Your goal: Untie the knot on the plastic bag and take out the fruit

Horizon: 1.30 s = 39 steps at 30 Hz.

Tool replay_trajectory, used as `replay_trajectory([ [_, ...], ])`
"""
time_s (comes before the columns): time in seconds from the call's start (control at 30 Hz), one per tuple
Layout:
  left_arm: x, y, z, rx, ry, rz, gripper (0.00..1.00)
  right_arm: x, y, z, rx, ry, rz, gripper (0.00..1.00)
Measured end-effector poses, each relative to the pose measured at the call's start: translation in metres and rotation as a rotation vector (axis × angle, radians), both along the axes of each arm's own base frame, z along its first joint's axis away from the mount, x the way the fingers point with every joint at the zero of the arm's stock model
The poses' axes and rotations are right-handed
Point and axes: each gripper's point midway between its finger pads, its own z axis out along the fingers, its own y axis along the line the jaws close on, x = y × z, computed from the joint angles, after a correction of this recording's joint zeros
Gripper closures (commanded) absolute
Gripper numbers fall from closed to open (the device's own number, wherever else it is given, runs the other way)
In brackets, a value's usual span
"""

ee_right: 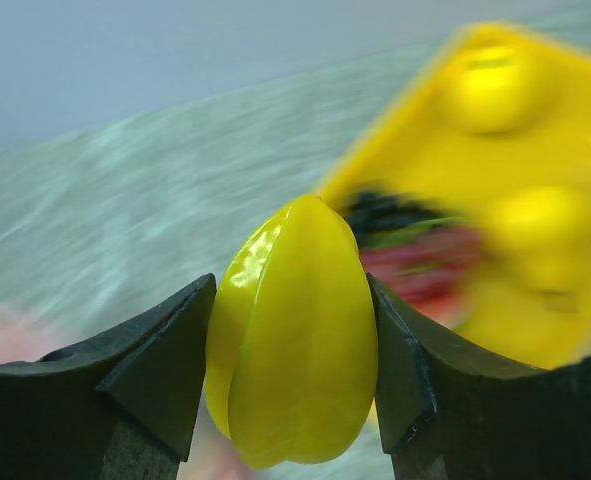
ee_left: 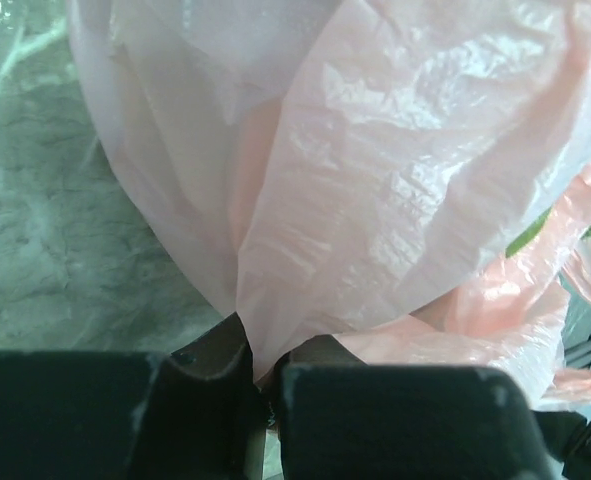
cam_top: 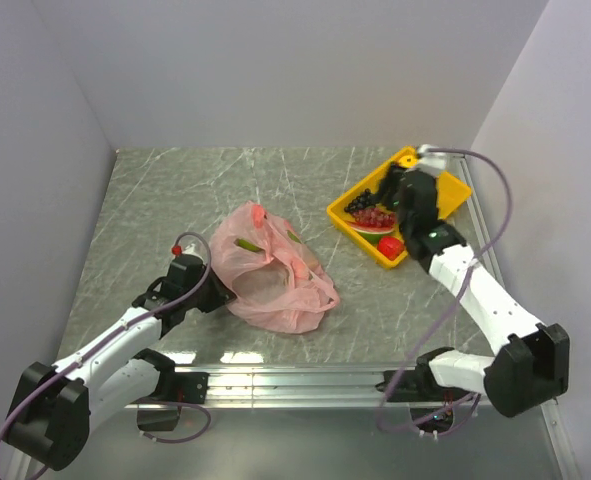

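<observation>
Right pincer (ee_right: 293,290) grips the yellow fruit (ee_right: 295,390), long axis upright, apparently just above the yellow tray (cam_top: 453,192) — the drop spot; left pincer (ee_left: 265,368), closed, pinches an edge of the plastic bag (ee_left: 395,200).

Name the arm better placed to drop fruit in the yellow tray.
Right: the right gripper holds a yellow fruit above the yellow tray; the left gripper is pinching the plastic bag.

Top cam's high behind the arms (cam_top: 115,345), looking down on the whole desk (cam_top: 175,200). Left wrist cam's pressed close to the plastic bag (ee_left: 395,170), right one faces the yellow tray (ee_right: 415,160); top view catches both.
</observation>
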Motion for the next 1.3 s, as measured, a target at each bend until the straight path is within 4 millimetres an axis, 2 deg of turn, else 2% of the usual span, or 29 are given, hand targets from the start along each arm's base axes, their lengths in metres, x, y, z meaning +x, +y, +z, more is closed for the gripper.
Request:
replay_trajectory([
  [0.1,-0.001,-0.001,0.001,0.001,-0.003,-0.019,0.89,0.02,-0.077,-0.013,-0.02,0.048,-0.198,0.98],
  [0.2,-0.003,-0.002,0.0,0.003,0.0,-0.035,0.89,0.043,-0.134,-0.026,-0.006,0.102,-0.344,0.96],
  [0.3,-0.004,-0.002,-0.001,0.006,0.004,-0.044,0.89,0.076,-0.173,-0.043,0.026,0.162,-0.438,0.94],
  [0.4,-0.005,-0.002,-0.001,0.013,0.007,-0.052,0.89,0.109,-0.195,-0.059,0.082,0.203,-0.483,0.85],
  [0.43,-0.006,-0.002,-0.001,0.014,0.006,-0.052,0.89,0.123,-0.199,-0.067,0.117,0.215,-0.489,0.76],
  [0.5,-0.006,-0.002,-0.001,0.015,0.006,-0.053,0.89,0.135,-0.205,-0.079,0.152,0.238,-0.502,0.62],
  [0.53,-0.006,-0.002,-0.001,0.016,0.006,-0.054,0.89,0.142,-0.207,-0.085,0.178,0.25,-0.508,0.42],
  [0.57,-0.006,-0.002,-0.001,0.017,0.005,-0.055,0.89,0.147,-0.207,-0.09,0.199,0.258,-0.511,0.32],
  [0.63,-0.006,-0.001,-0.001,0.018,0.005,-0.057,0.89,0.156,-0.204,-0.102,0.245,0.275,-0.516,0.13],
  [0.73,-0.006,-0.001,-0.002,0.02,0.007,-0.058,0.89,0.157,-0.199,-0.115,0.293,0.304,-0.521,0.05],
  [0.97,-0.007,-0.002,-0.002,0.021,0.009,-0.063,0.89,0.155,-0.187,-0.113,0.299,0.308,-0.489,0.06],
  [1.03,-0.007,-0.002,-0.002,0.021,0.009,-0.063,0.89,0.147,-0.172,-0.108,0.269,0.315,-0.438,0.09],
  [1.1,-0.007,-0.002,-0.002,0.021,0.008,-0.064,0.89,0.135,-0.145,-0.098,0.225,0.311,-0.353,0.12],
  [1.17,-0.007,-0.002,0.0,0.019,0.002,-0.063,0.89,0.117,-0.103,-0.081,0.162,0.294,-0.226,0.15],
  [1.3,-0.008,-0.002,0.004,0.013,-0.01,-0.063,0.89,0.065,0.025,-0.04,0.049,0.212,0.144,0.25],
])
